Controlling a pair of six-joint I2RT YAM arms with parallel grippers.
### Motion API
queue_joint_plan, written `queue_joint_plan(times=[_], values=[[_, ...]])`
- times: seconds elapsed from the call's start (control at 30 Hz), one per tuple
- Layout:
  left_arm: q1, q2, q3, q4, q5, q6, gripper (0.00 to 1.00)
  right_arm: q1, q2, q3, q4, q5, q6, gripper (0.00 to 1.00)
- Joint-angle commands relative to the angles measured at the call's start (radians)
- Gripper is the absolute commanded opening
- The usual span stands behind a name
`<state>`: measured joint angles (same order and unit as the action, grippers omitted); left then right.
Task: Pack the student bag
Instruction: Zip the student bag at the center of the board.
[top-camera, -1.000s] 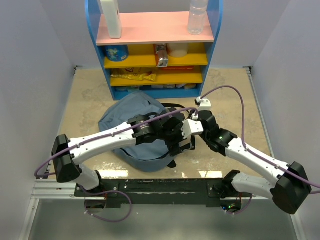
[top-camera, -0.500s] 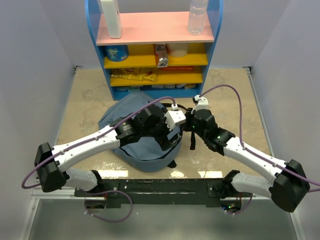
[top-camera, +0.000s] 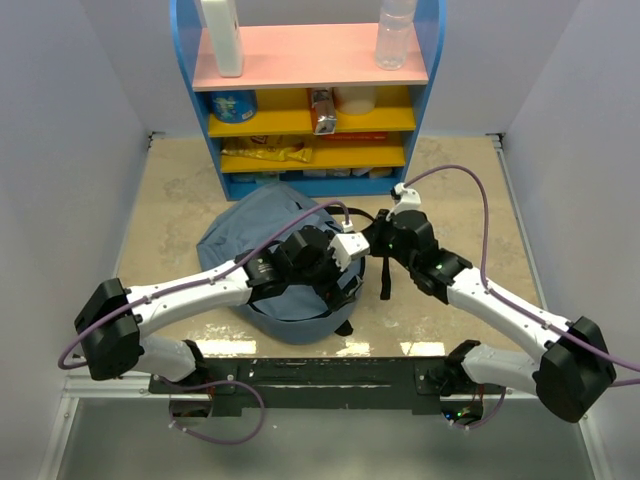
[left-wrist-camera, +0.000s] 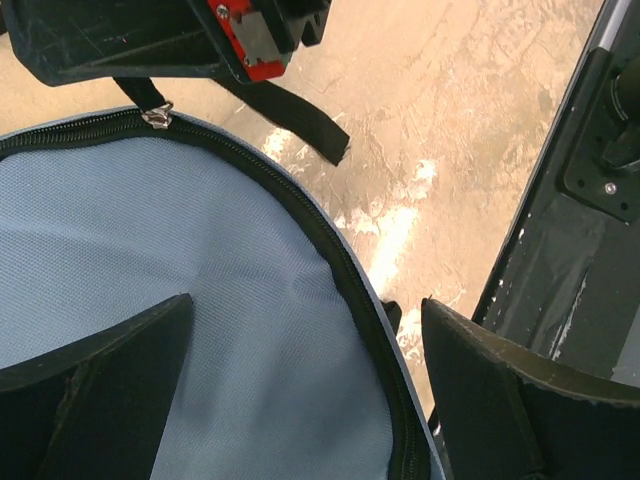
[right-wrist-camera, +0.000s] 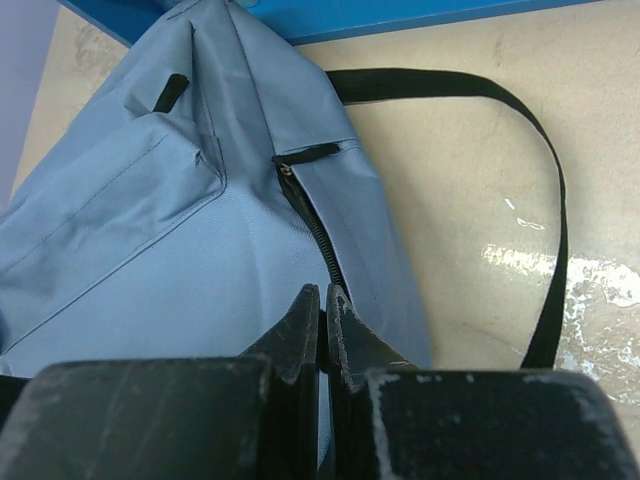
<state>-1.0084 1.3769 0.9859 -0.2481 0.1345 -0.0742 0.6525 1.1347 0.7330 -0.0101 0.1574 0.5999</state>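
The student bag (top-camera: 232, 250) lies flat on the table in front of the shelf, slate-blue with a black zipper (left-wrist-camera: 345, 270) round its edge. My left gripper (left-wrist-camera: 310, 400) hangs open just above the bag's near right edge (top-camera: 345, 278), with blue fabric and zipper between its fingers (left-wrist-camera: 100, 380) and nothing gripped. My right gripper (right-wrist-camera: 322, 290) is shut at the zipper line on the bag's right side (top-camera: 372, 243). A black pull tab runs from the silver slider (left-wrist-camera: 155, 117) up into its jaws. A second slider (right-wrist-camera: 286, 170) sits farther along the zipper.
A blue shelf (top-camera: 310, 185) with pink and yellow boards stands behind the bag, holding bottles (top-camera: 395, 35) and snack packs. A black bag strap (right-wrist-camera: 555, 250) loops over the table to the right. White walls close both sides. The black mounting rail (left-wrist-camera: 590, 200) runs along the near edge.
My left gripper has shifted a little left and back over the bag's near right edge, still open. My right gripper has edged slightly toward the shelf, still shut.
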Motion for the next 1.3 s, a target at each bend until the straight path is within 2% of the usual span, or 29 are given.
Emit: queue_joint_plan(times=[0.0, 0.1, 0.23, 0.27, 0.33, 0.37, 0.4, 0.47, 0.63, 0.8, 0.93, 1.1, 1.27], values=[[-0.001, -0.029, -0.038, 0.15, -0.003, -0.024, 1.0, -0.008, -0.013, 0.043, 0.032, -0.044, 0.026, 0.0], [-0.002, -0.015, -0.052, 0.178, -0.012, -0.021, 1.0, -0.008, -0.026, 0.04, 0.024, -0.045, 0.026, 0.0], [-0.035, 0.02, -0.087, 0.205, -0.12, 0.051, 1.0, -0.011, -0.046, 0.022, 0.022, -0.061, 0.032, 0.0], [-0.036, 0.024, -0.093, 0.207, -0.112, 0.065, 0.89, -0.01, -0.049, 0.017, 0.024, -0.064, 0.034, 0.0], [-0.036, 0.028, -0.095, 0.21, -0.076, 0.111, 0.75, -0.011, -0.058, 0.003, 0.024, -0.07, 0.037, 0.0], [-0.039, 0.03, -0.092, 0.208, -0.066, 0.12, 0.5, -0.011, -0.061, -0.001, 0.024, -0.07, 0.038, 0.0], [-0.044, 0.028, -0.09, 0.208, -0.061, 0.131, 0.31, -0.011, -0.064, -0.004, 0.024, -0.071, 0.038, 0.0], [-0.056, 0.025, -0.095, 0.201, -0.064, 0.162, 0.0, -0.013, -0.064, -0.007, 0.019, -0.071, 0.031, 0.0], [-0.079, -0.002, -0.121, 0.19, -0.044, 0.205, 0.0, -0.024, -0.038, 0.006, 0.013, -0.064, 0.005, 0.0], [-0.122, -0.032, -0.121, 0.141, 0.101, 0.24, 0.0, -0.047, 0.022, 0.049, 0.015, -0.056, -0.041, 0.0], [-0.136, -0.047, -0.112, 0.124, 0.138, 0.225, 0.0, -0.059, 0.037, 0.069, 0.013, -0.059, -0.057, 0.0], [-0.168, -0.065, -0.122, 0.055, 0.426, 0.341, 0.0, -0.06, 0.033, 0.068, 0.013, -0.059, -0.055, 0.0], [-0.216, -0.09, -0.162, -0.034, 0.502, 0.468, 0.0, -0.06, 0.049, 0.103, 0.013, -0.061, -0.084, 0.0]])
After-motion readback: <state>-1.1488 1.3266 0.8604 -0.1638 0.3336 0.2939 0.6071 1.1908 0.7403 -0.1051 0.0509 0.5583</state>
